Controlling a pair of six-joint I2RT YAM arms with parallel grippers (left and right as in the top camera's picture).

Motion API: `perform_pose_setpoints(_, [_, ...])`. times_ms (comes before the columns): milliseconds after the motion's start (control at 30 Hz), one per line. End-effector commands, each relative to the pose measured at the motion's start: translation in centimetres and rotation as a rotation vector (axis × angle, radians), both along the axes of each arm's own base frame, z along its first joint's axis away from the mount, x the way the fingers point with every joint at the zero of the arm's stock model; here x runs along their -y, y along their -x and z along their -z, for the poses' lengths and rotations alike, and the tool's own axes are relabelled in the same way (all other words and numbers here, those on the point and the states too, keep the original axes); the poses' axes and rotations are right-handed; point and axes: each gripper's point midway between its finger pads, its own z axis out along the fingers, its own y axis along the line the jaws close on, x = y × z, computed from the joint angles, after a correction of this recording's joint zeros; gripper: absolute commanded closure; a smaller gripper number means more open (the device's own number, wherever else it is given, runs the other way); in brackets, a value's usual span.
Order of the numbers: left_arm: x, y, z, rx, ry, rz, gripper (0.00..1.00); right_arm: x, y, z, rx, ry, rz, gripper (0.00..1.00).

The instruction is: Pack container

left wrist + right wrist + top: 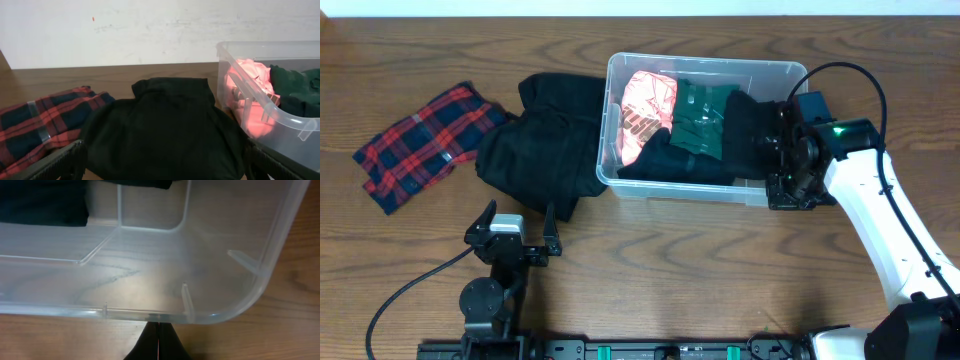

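The container (705, 64), a clear plastic bin, stands at the middle back of the table. It holds a pink garment (646, 104), a green one (700, 115) and a black one (745, 135). My right gripper (775, 165) is at its right end. In the right wrist view this gripper (159, 325) is shut, its tips against the rounded rim of the container (150, 265), with nothing between the fingers. My left gripper (515, 232) stands open near the front edge, facing a black garment (165, 125) that lies left of the container (280, 125).
A heap of black clothing (535, 140) lies against the container's left wall. A red and blue plaid cloth (425, 145) is spread at the far left, also seen as the plaid cloth (40, 122). A white wall stands behind the table.
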Motion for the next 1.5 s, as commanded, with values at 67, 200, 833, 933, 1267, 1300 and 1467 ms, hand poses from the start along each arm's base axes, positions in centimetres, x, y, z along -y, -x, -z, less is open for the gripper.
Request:
perform_pose_setpoints(67, [0.0,0.0,1.7,-0.044,0.009,-0.002,0.02,0.7,-0.5,0.3,0.016,0.029,0.022,0.99])
perform_pose_setpoints(200, [0.0,0.0,1.7,-0.044,0.009,-0.002,0.02,0.7,-0.7,0.3,0.021,0.027,0.022,0.99])
perform_pose_setpoints(833, [0.0,0.0,1.7,-0.044,0.009,-0.002,0.02,0.7,-0.8,-1.6,0.035,0.000,-0.010,0.99])
perform_pose_setpoints(933, [0.0,0.0,1.7,-0.044,0.009,-0.002,0.02,2.0,-1.4,-3.5,0.065,-0.003,0.038,0.97])
perform_pose_setpoints(1267, [0.0,0.0,1.7,-0.044,0.009,-0.002,0.02,9.8,-3.7,-6.6,0.190,0.023,0.284,0.11])
perform_pose_setpoints(1300, [0.0,0.0,1.7,-0.044,0.009,-0.002,0.02,10.7,-3.6,-6.7,0.191,0.039,0.307,0.02])
perform_pose_setpoints(1467, [0.0,0.0,1.7,-0.044,0.009,-0.002,0.02,13.3,-3.2,-6.8,0.199,0.064,0.383,0.01])
